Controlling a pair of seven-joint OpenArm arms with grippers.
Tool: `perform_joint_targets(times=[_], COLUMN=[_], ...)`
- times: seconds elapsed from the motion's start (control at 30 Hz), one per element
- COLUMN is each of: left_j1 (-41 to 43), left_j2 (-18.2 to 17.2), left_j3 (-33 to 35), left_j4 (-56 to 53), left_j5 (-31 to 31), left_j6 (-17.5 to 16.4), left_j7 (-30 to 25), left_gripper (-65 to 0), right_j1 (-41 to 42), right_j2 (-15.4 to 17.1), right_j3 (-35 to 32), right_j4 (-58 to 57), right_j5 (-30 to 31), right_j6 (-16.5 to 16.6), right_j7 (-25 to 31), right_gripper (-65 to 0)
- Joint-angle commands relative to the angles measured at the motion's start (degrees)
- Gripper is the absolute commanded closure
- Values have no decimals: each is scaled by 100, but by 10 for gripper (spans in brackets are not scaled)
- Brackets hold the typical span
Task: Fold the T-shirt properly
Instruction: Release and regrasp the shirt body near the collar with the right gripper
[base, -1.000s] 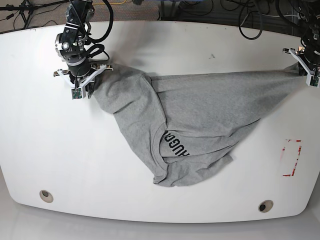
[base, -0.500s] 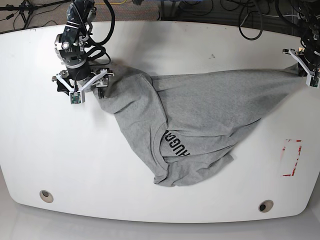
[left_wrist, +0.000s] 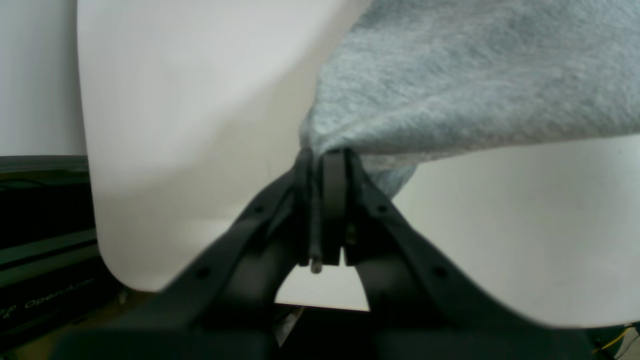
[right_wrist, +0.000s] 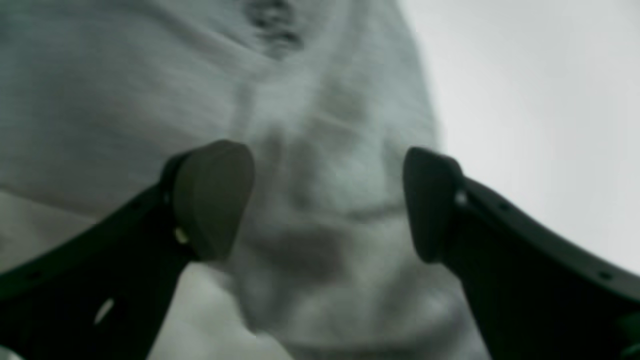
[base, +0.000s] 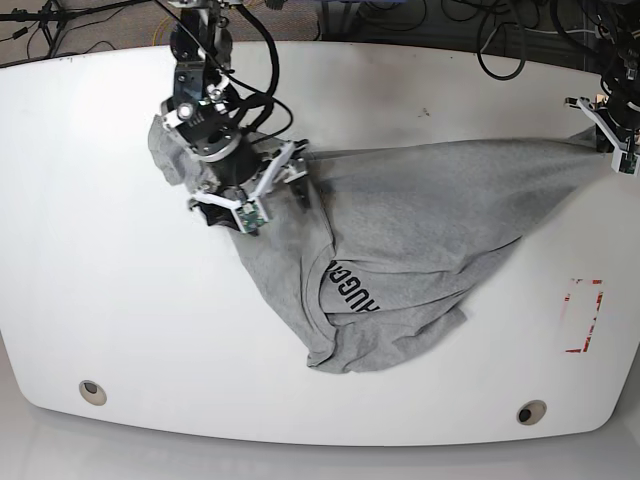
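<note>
T-shirt (base: 400, 230): heather-grey knit, fuzzy surface, rumpled into a rough triangle on the white table (base: 90, 280). Black block lettering (base: 350, 290) sits beside the ribbed neck curve. Long axis runs across the table, tapering to a stretched corner at the far right of the base view. Left gripper (left_wrist: 325, 160) is clamped tight on that corner, cloth bunched between the black pads. Right gripper (base: 248, 185) hangs over the shirt's opposite end, jaws spread wide, wrinkled fabric beneath and between the fingers (right_wrist: 210, 195), nothing pinched. Lower folded hem points toward the table's near edge.
</note>
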Motion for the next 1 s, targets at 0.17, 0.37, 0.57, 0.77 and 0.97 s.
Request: perform_joint_targets(times=[0.17,0.37,0.57,0.77,0.97], left_j1=[-18,-18,-18,-18,-18], left_j2=[-102,-84,-76,-67,-67], left_j3=[-55,-55,-29,-29,-29], left_j4=[84,84,84,84,84], left_j5=[-7,221,371,371,371], left_j6=[15,15,15,15,15], left_j7=[-93,-93,-93,-93,-93], left_gripper=[0,0,0,0,0], right_j1=[768,1199,1392,1419,1401], right_j2=[100,65,74,39,-75], right_j3=[-848,-866,-866,-883,-980], right_j4=[-983,-1739,-2179,-2337,-2319], right_j5=[-675,-930,-947,-947,-956], right_j6=[8,8,8,8,8], right_j7=[172,436,611,629,629], right_gripper=[-482,-480,-480,-480,-480])
